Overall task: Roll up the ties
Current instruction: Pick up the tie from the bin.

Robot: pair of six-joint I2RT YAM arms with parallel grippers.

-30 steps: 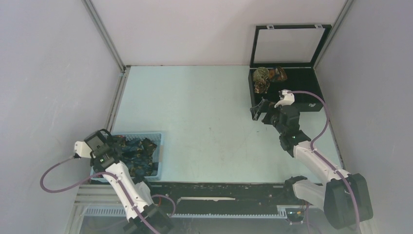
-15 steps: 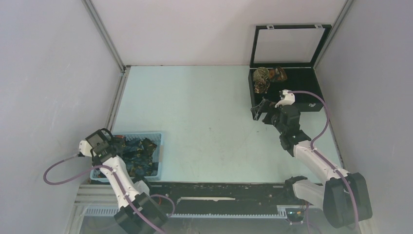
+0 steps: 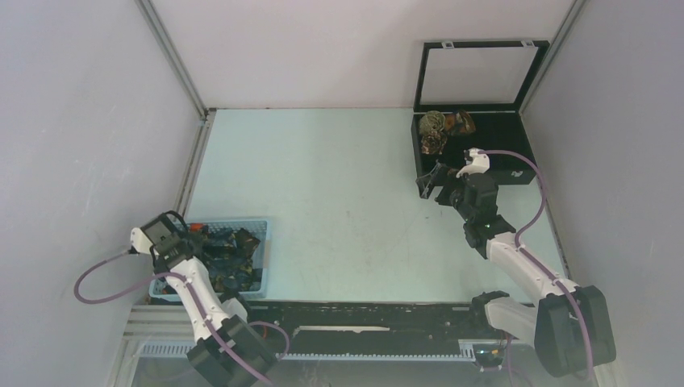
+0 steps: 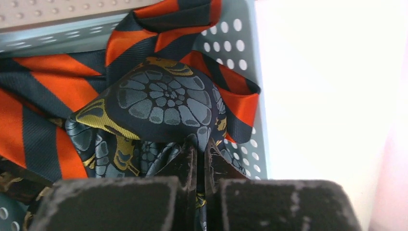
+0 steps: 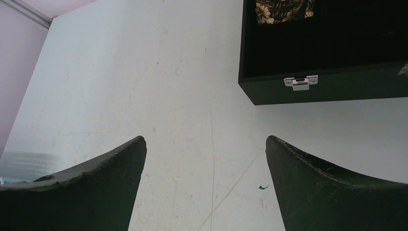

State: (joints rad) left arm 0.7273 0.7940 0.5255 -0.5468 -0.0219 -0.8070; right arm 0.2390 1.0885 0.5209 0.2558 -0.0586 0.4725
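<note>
Several loose ties lie heaped in a blue perforated basket [image 3: 262, 234] at the near left. In the left wrist view a dark navy tie [image 4: 163, 101] with grey-blue and yellow motifs bulges on top of an orange and navy striped tie [image 4: 53, 82]. My left gripper [image 4: 199, 144] is shut on a fold of the navy tie inside the basket [image 4: 240, 62]. Rolled ties [image 3: 435, 129] sit in the far-left corner of the black case [image 3: 516, 173]. My right gripper [image 5: 206, 144] hangs open over bare table, just left of the case [image 5: 269, 91].
The black case stands at the far right with its lid [image 3: 480, 72] raised against the back wall. Grey walls close the table on the left, back and right. A black rail [image 3: 363, 310] runs along the near edge between the arm bases.
My left gripper has dipped into the basket and closed on the navy tie. The right gripper has stayed where it was, still open.
</note>
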